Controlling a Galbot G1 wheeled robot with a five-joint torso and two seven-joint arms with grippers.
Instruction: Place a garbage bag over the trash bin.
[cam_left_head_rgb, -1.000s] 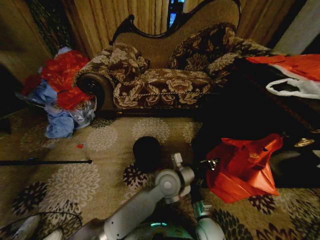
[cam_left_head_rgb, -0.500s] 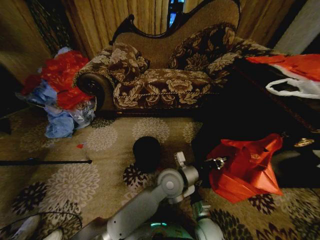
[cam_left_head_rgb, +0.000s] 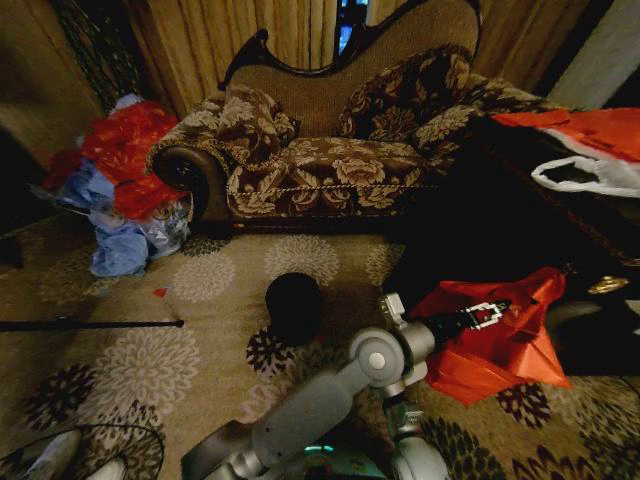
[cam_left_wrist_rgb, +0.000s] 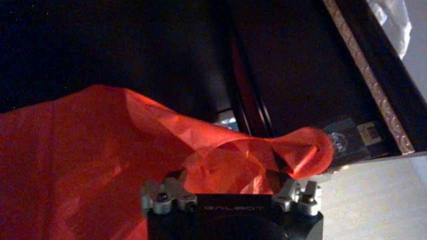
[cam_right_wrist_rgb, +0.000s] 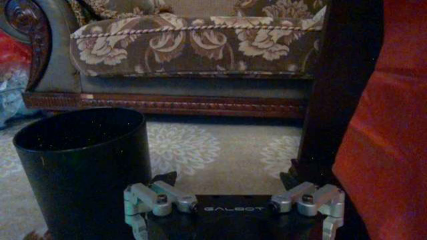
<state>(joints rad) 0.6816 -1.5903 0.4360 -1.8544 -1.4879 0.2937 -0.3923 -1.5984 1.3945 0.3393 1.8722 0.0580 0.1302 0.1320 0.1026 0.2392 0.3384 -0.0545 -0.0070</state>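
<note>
Reaching across the lower right of the head view, the left gripper (cam_left_head_rgb: 487, 316) is opening over one garbage bag (cam_left_head_rgb: 500, 340) — one trash bin (cam_left_head_rgb: 294, 305) stands at centre, well apart. The right gripper (cam_right_wrist_rgb: 233, 202), fingers spread, sits beside that bin.

My left gripper (cam_left_head_rgb: 487, 316) reaches over the red garbage bag (cam_left_head_rgb: 500, 340), which lies right of the black bin (cam_left_head_rgb: 294, 305) on the carpet (cam_left_head_rgb: 200, 360).
</note>
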